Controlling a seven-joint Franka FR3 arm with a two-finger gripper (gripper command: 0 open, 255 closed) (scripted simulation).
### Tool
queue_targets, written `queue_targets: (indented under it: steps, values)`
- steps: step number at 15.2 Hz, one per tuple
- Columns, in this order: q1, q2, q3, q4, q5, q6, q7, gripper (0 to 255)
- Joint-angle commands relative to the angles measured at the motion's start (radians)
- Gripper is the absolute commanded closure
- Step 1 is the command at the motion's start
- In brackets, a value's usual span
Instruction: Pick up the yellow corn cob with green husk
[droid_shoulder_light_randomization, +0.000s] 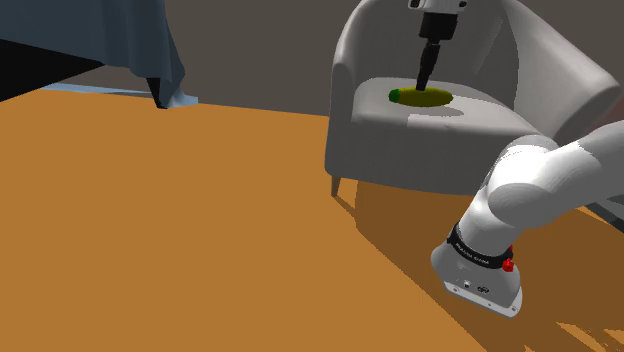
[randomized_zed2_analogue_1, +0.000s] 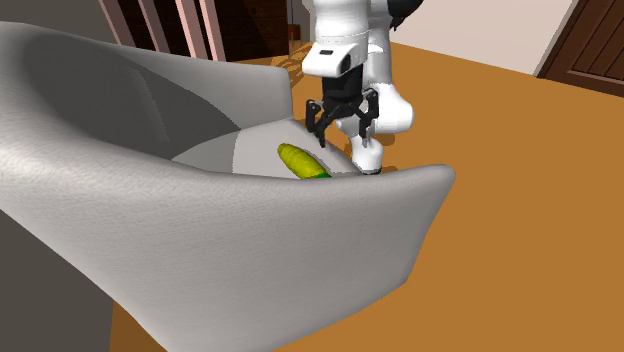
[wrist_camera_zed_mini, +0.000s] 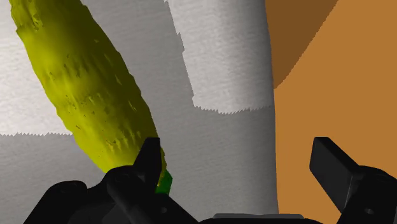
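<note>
The yellow corn cob (droid_shoulder_light_randomization: 420, 96) with a green husk end lies on its side on the seat of a grey armchair (droid_shoulder_light_randomization: 440, 140). My black gripper (droid_shoulder_light_randomization: 424, 82) hangs just above the cob, pointing down at it. From the second exterior view the gripper (randomized_zed2_analogue_1: 341, 135) is open, its fingers spread beside the cob (randomized_zed2_analogue_1: 300, 160) toward the seat's front edge. In the wrist view the cob (wrist_camera_zed_mini: 83, 83) runs past one fingertip (wrist_camera_zed_mini: 151, 156), with its green end tucked behind that finger. Nothing sits between the fingers of the gripper (wrist_camera_zed_mini: 242, 159), and they touch nothing.
The armchair's curved back and arms (randomized_zed2_analogue_1: 250, 230) wrap high around the seat. Orange-brown floor (droid_shoulder_light_randomization: 150, 220) spreads around the chair. Furniture draped in blue cloth (droid_shoulder_light_randomization: 100, 40) stands far off at the shoulder view's upper left. A dark door (randomized_zed2_analogue_1: 590, 45) stands behind the arm.
</note>
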Motion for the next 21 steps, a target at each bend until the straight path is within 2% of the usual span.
queue_targets:
  steps: [1,6,15,16,21]
  values:
    - [0.005,0.036,-0.063,0.024,-0.033,0.018,-0.095,0]
    - [0.032,0.135,-0.207,0.095,-0.082,0.063,-0.308,0]
    - [0.025,0.134,-0.231,-0.004,-0.099,0.162,-0.309,0]
    - [0.025,0.135,-0.231,-0.002,-0.099,0.161,-0.31,255]
    - [0.025,0.135,-0.231,-0.003,-0.099,0.162,-0.309,255]
